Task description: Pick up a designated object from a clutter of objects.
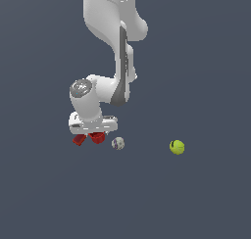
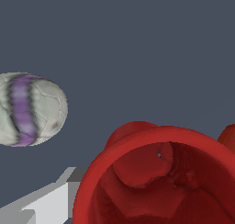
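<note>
Beneath wrist, red cup (image 2: 158,182) sits mouth-up beside drill (image 1: 79,139), whitish ball (image 1: 117,144) just beside, tennis ball (image 1: 177,147) well apart. Gripper (image 1: 89,133) low over cup; finger state: cannot tell. Straddle rim only, avoid drill, close gently, lift straight.

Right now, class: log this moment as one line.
stage: descent | claw: over red cup, state unclear | whitish ball: beside cup | tennis ball: apart

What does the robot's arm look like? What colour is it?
The arm is shiny white, made of fat rounded tubes with dark grey bands at the joints. One joint ends in a round grey cap. Its hand is a flat white block. In the wrist view, a pale grey squared finger shows. No cables or writing can be seen.
</note>
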Tool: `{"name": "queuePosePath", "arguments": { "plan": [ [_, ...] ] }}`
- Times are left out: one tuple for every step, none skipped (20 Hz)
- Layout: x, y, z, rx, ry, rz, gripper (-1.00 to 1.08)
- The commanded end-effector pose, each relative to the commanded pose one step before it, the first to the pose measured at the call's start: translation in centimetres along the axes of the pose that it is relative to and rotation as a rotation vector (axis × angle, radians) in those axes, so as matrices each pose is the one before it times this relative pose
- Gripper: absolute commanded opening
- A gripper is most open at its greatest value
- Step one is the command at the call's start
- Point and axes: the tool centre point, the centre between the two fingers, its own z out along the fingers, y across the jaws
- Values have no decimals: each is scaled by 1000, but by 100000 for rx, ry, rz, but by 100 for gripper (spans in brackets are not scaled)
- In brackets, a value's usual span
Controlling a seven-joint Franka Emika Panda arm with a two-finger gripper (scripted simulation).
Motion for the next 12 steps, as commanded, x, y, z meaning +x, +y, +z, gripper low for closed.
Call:
{"name": "queuePosePath", "arguments": {
  "plan": [
    [443, 225, -1301, -84, 248, 5, -100],
    [182, 98, -586, 0, 0, 0, -100],
    [197, 106, -635, 0, 0, 0, -100],
    [210, 128, -673, -47, -39, 32, -100],
    [228, 123, -733, 0, 0, 0, -100],
    [244, 132, -781, 0, 0, 0, -100],
    [259, 140, -828, 0, 0, 0, -100],
    [274, 148, -873, 0, 0, 0, -100],
    [287, 161, -903, -53, -37, 24, -100],
    [299, 161, -944, 0, 0, 0, -100],
    [308, 166, -970, 0, 0, 0, -100],
    [311, 167, -975, 0, 0, 0, -100]
  ]
}}
